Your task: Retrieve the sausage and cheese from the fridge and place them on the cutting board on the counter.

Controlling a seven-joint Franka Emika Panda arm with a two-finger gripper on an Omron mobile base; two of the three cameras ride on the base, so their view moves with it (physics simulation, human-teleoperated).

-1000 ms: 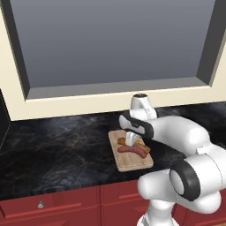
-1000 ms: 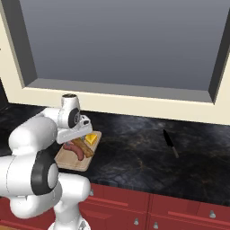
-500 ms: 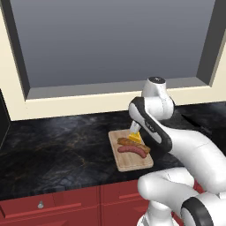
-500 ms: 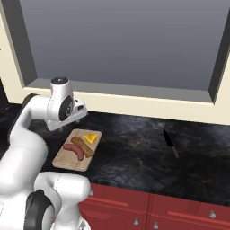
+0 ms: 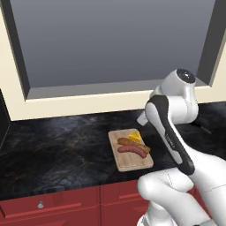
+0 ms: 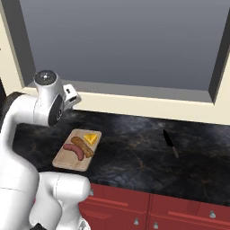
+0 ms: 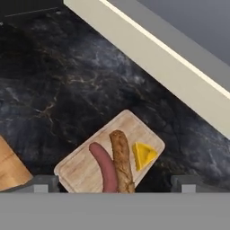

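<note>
Cutting board (image 5: pixel 130 149) on counter (image 5: pixel 57 148), near front edge. Sausage (image 5: pixel 132 150) flat on board, alongside paler orange-brown piece (image 5: pixel 132 143); cheese (image 5: pixel 135 136) at far corner — apparently delivered. Gripper (image 7: pixel 114 184) fingers spread wide, holding nothing, raised above board. Knife (image 6: pixel 170 143) well right.

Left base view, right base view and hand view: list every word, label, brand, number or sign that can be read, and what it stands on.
No readable text in these views.
A faint pale mark runs along the arm's black forearm strip, too small and blurred to read.
The cutting board, the counter and the knife carry no markings.
</note>
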